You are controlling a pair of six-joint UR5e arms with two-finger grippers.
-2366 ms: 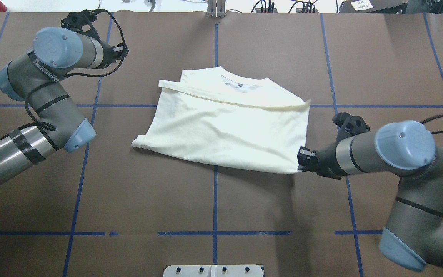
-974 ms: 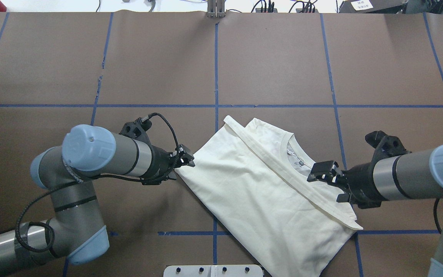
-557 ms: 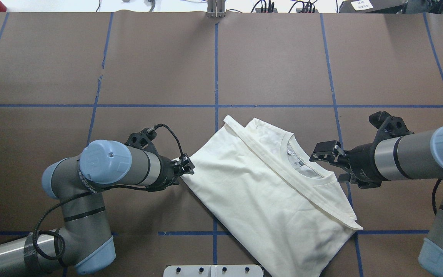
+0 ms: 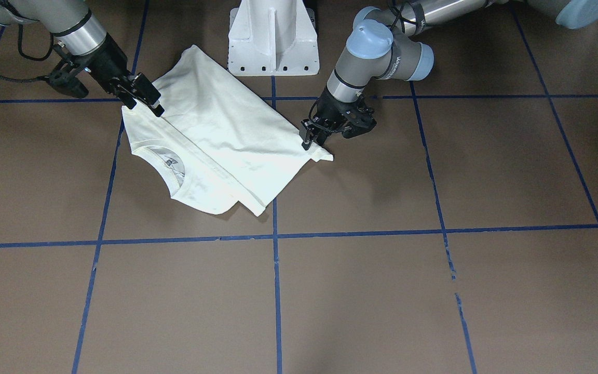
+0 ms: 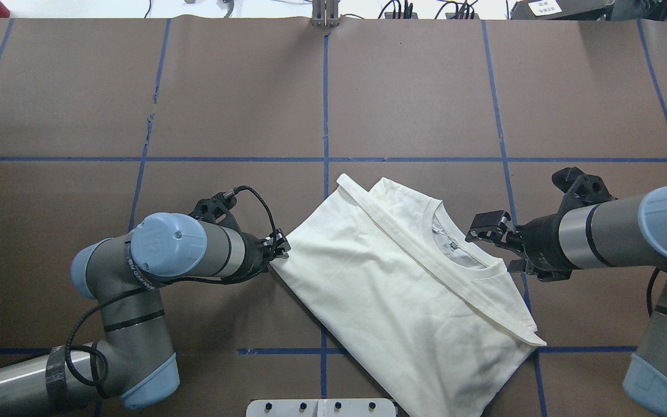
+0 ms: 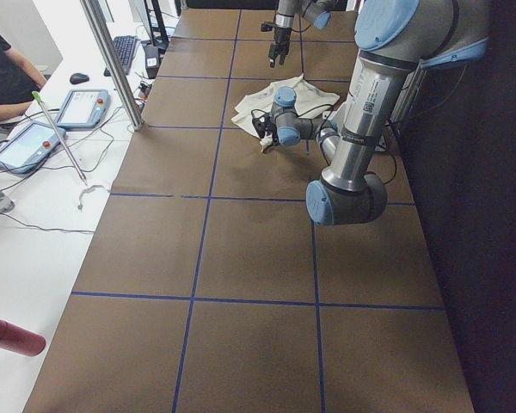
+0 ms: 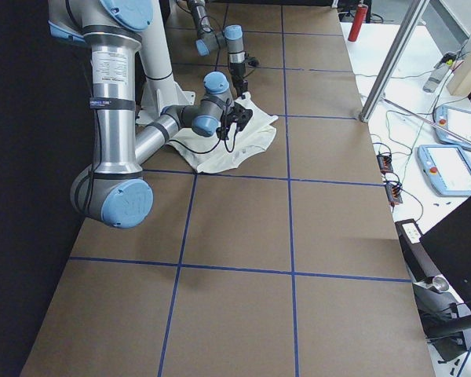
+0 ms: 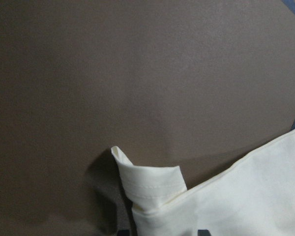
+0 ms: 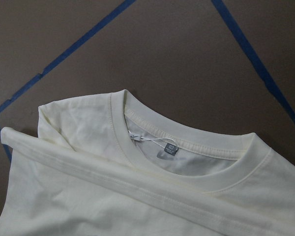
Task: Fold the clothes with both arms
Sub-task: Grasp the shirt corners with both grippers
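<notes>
The cream-white shirt (image 5: 403,289) lies folded and slantwise on the brown table, print hidden, ribbed neck (image 9: 187,162) facing up. The folded-up hem runs as a band across it. My left gripper (image 5: 280,250) is low at the shirt's left corner and closing on it; the corner (image 8: 147,182) curls up in the left wrist view. In the front view this gripper (image 4: 309,137) sits on the same corner of the shirt (image 4: 216,140). My right gripper (image 5: 487,229) hovers open beside the neck with nothing in it, its jaws apart in the front view (image 4: 143,101).
The robot's white pedestal base (image 4: 273,36) stands just behind the shirt's near edge. Blue tape lines (image 5: 325,116) grid the table. At the far side a person (image 6: 4,77) sits by tablets (image 6: 82,107) and a metal post (image 6: 112,60).
The shirt was dragged nearer and turned. Over the last second my right gripper stayed open beside the neck. My left elbow shifted right while its gripper stayed at the corner.
</notes>
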